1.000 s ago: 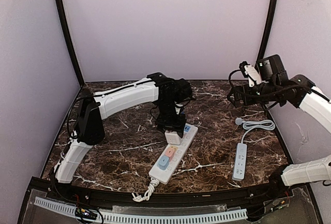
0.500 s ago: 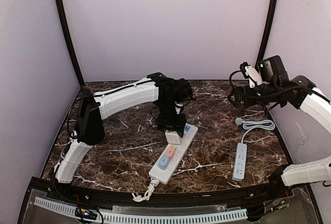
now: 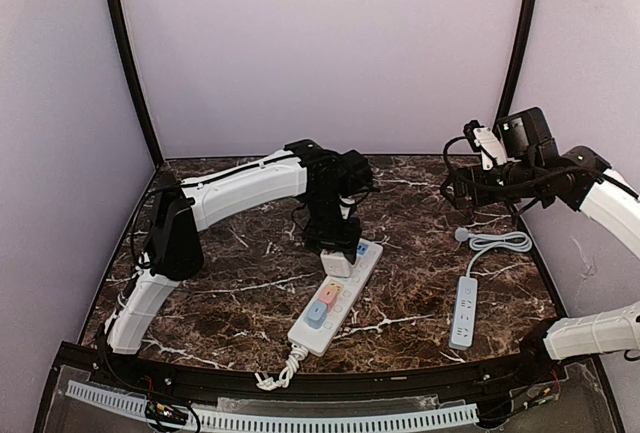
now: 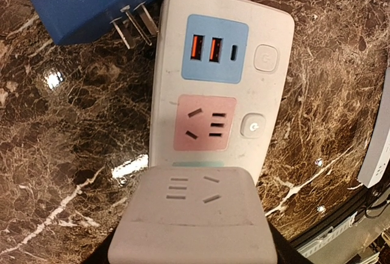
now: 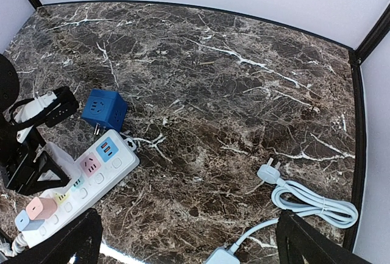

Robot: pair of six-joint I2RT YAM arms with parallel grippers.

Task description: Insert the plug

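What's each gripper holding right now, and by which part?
Left gripper holds the white cube adapter by its opposite sides. Right gripper is open, holding nothing.

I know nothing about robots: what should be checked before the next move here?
1. White cube plug gripped by left pincer: ok.
2. Cube over the power strip, beside its pink socket: ok.
3. Prongs lined up with slots: cannot tell, hidden underneath.
4. Blue cube plug beside the strip, not blocking sockets: ok.
5. Right pincer open, well away: ok.
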